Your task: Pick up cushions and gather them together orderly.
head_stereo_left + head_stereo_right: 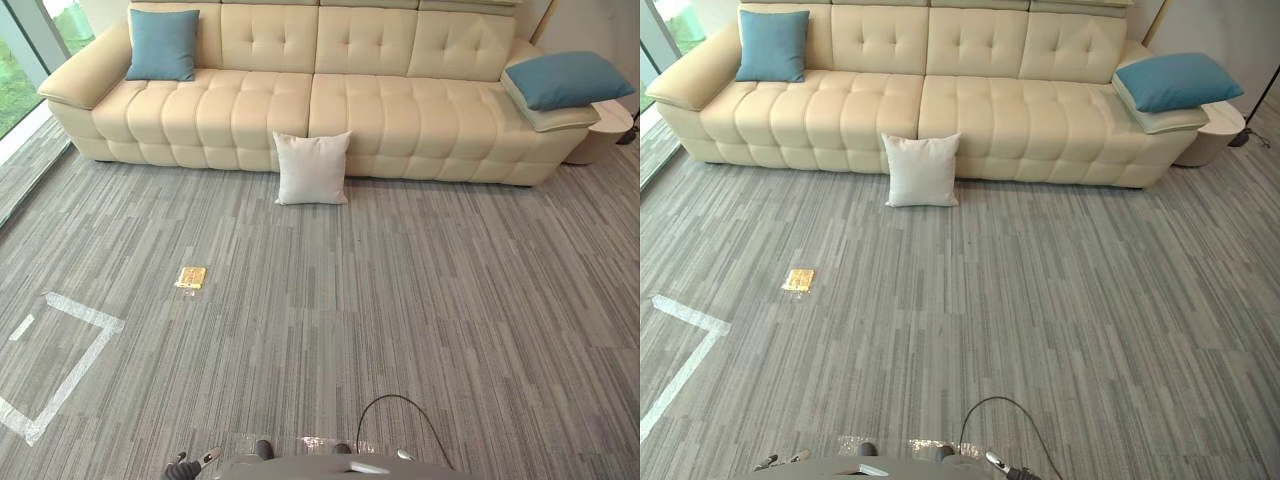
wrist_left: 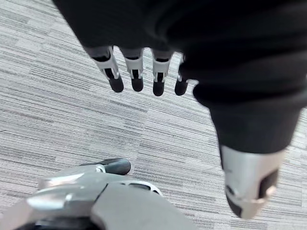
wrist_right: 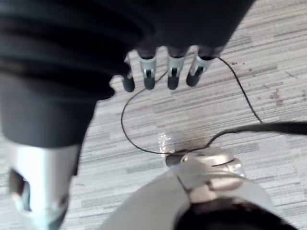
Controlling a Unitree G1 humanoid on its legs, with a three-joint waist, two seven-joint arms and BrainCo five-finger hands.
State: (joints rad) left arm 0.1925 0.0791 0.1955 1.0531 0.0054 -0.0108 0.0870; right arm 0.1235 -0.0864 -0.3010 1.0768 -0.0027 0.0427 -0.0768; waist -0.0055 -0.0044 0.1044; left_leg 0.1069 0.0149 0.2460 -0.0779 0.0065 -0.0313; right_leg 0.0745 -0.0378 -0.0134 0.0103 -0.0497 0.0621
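A white cushion (image 1: pixel 312 168) stands upright on the carpet, leaning against the front of the cream sofa (image 1: pixel 250 110) near its middle. One blue cushion (image 1: pixel 163 45) rests against the backrest at the sofa's left end. Another blue cushion (image 1: pixel 566 79) lies flat on the right armrest. Both hands hang low near me, far from the sofa. My left hand (image 2: pixel 135 72) shows in its wrist view with straight fingers over bare carpet, holding nothing. My right hand (image 3: pixel 172 74) looks the same in the right wrist view, open and empty.
A small gold floor plate (image 1: pixel 191 277) sits in the grey striped carpet, left of centre. White tape (image 1: pixel 70 350) marks a square outline at the lower left. A round side table (image 1: pixel 605 125) stands by the sofa's right end. Glass panels (image 1: pixel 20 60) line the left side.
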